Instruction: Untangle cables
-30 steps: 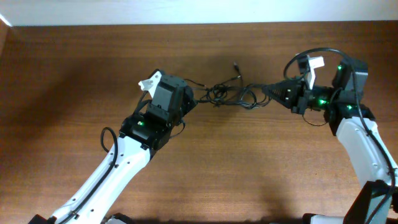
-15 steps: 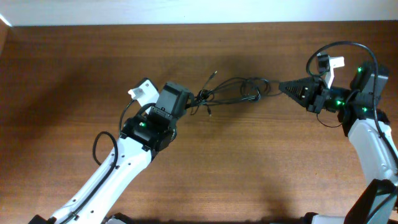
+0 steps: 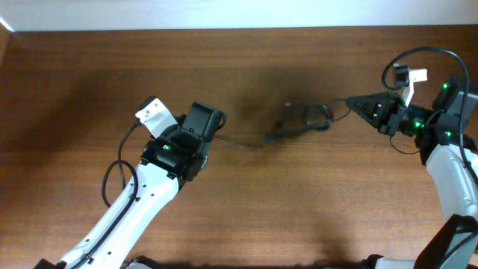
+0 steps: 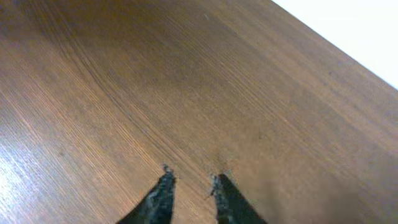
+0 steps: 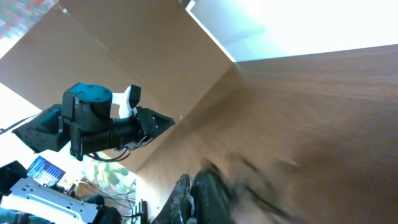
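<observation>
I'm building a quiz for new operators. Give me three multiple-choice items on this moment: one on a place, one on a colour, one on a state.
1. Where are the cables?
A. at the right claw's tip
B. at the picture's bottom edge
C. out of view

2. What colour are the cables?
A. white
B. black
C. red

3. How is the left claw?
A. open, empty
B. shut on a cable
C. out of view

Answers:
1 A, a strand runs to its tip in the overhead view.
2 B, they show black against the brown table.
3 A, its wrist view shows a gap with only table in it.
</observation>
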Available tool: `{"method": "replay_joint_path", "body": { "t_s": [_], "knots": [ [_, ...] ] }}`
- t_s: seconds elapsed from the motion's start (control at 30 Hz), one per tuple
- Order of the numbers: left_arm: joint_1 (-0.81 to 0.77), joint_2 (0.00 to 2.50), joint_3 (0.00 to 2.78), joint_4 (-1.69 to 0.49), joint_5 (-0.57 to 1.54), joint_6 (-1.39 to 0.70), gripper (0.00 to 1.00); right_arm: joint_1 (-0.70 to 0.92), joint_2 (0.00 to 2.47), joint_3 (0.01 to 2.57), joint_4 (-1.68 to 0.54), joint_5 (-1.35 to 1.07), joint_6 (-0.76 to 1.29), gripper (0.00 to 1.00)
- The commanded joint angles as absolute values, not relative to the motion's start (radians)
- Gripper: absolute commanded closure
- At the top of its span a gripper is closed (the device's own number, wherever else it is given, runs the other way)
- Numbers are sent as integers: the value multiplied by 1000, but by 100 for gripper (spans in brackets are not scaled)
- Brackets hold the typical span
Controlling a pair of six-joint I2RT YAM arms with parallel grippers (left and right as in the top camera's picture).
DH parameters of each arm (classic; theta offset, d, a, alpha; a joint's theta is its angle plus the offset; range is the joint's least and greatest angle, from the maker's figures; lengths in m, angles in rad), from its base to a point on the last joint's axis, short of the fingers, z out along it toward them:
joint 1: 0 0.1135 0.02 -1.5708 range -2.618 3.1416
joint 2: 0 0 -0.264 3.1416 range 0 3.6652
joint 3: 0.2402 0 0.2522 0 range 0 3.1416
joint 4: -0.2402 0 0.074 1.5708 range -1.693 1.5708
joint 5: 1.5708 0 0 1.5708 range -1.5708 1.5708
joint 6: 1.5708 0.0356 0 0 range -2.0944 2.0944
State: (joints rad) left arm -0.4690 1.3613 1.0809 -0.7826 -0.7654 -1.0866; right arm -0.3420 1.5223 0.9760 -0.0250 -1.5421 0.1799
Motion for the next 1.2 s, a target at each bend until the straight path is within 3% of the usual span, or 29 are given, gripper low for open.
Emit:
{"method": "replay_joint_path", "body": {
  "t_s": [0.0,0.07,0.1,0.13,0.17,0.37,0.57,0.8,0.9,1.07,1.1,1.17],
  "knots": [
    [-466,1349,1076,-734,-630,-1084,64,-348,1525,981,-22,-1552,173,96],
    [-466,1349,1076,-690,-549,-1075,28,-348,1525,981,-22,-1552,173,96],
    [-466,1349,1076,-653,-498,-1012,19,-348,1525,981,-22,-1552,173,96],
    [-466,1349,1076,-611,-438,-940,2,-348,1525,981,-22,-1552,173,96],
    [-466,1349,1076,-537,-324,-813,1,-348,1525,981,-22,-1552,174,96],
    [-466,1371,1076,-362,85,-361,1,-347,1525,981,-20,-1552,235,96],
    [-467,1408,1076,-291,222,-303,1,-299,1525,981,31,-1552,282,96],
    [-467,1408,1076,-269,675,22,0,-111,1525,981,268,-1552,340,96],
    [-466,1408,1076,-320,715,139,15,-81,1525,981,383,-1552,437,96],
    [-466,1408,1076,-376,722,358,17,-71,1525,981,450,-1552,512,96],
    [-466,1408,1076,-376,719,442,24,-65,1525,981,450,-1552,514,96],
    [-466,1408,1076,-374,718,584,27,-48,1525,981,450,-1552,514,96]
  ]
}}
